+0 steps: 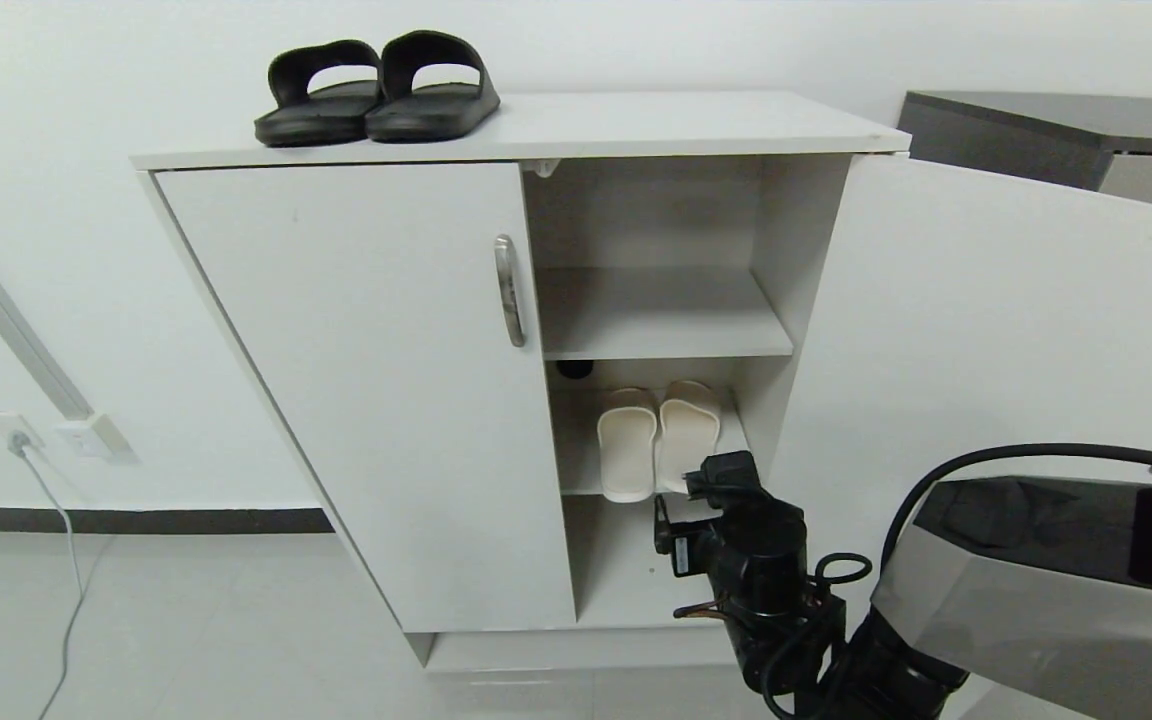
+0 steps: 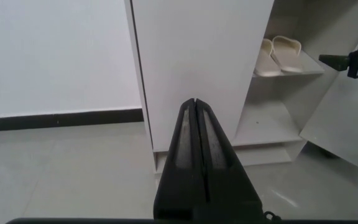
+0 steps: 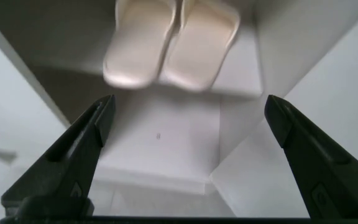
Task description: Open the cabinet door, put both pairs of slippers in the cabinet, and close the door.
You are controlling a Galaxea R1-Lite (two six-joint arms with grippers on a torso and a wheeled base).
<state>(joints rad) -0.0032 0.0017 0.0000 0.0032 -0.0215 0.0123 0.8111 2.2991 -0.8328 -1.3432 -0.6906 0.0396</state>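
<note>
Two black slippers [image 1: 376, 90] atop cabinet [image 1: 686, 125]; cream pair [image 1: 656, 435] inside; right hand [image 3: 188, 112] spread (left hand [image 2: 194, 106] closed).

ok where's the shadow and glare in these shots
Head view: the cabinet is shaded inside under its top, the black slippers evenly lit. Left wrist view: a faint sheen on the floor. Right wrist view: the white slippers bright, shade behind them.

The right arm [image 1: 776, 590] is silver-grey and black, thin black cables [image 1: 841, 570] looped at its wrist. The right gripper [image 3: 190, 112] has tapering black fingers [image 3: 82, 143]; the left gripper [image 2: 195, 109], grey-faced pads [image 2: 184, 146].
</note>
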